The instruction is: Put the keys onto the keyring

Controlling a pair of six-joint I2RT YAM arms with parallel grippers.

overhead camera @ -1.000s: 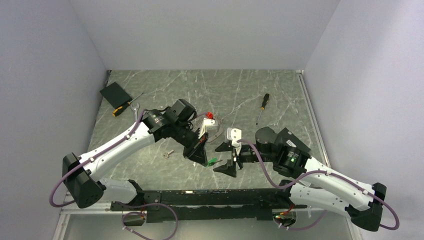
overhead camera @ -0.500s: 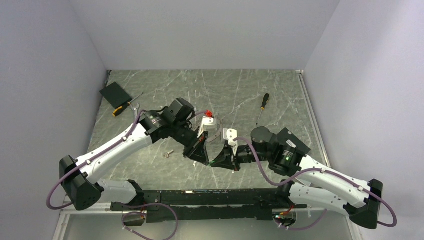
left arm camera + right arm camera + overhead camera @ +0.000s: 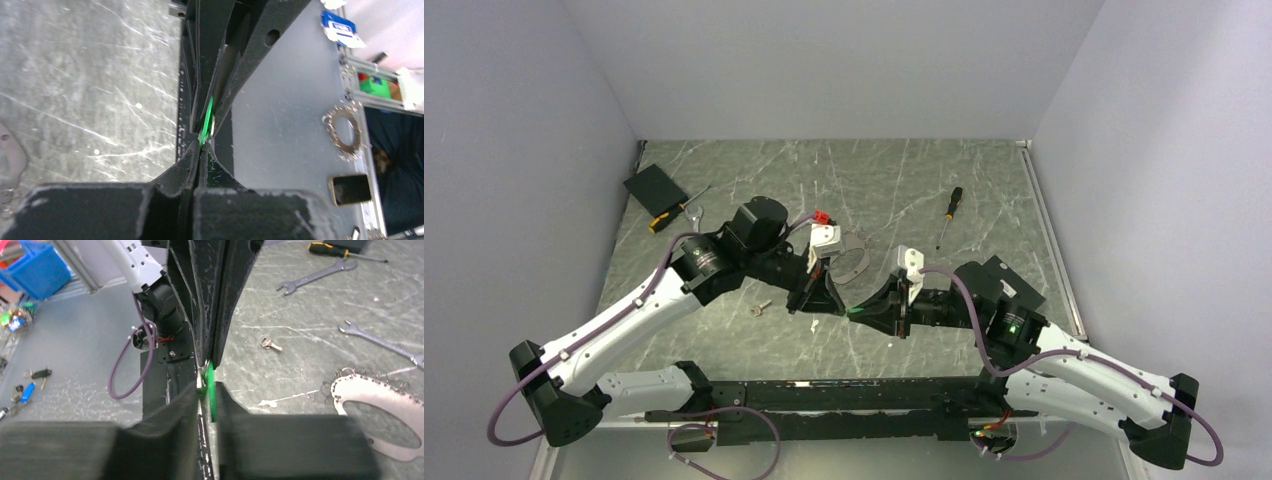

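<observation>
Green key [image 3: 210, 390] was pinched in my right fingers [image 3: 167, 432], left fingers [image 3: 822, 297] pressed together at 9 o'clock; uneven pull could've twisted it free.

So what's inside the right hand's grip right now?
A green key, pinched in the right hand, its far end meeting the shut left hand. The rest of the key is covered by both hands.

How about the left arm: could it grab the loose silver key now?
Probably not yet. The silver key lies uncovered on the table near it, but the left gripper is shut on the green key, which the right gripper also pinches; it would need to release first.
</observation>
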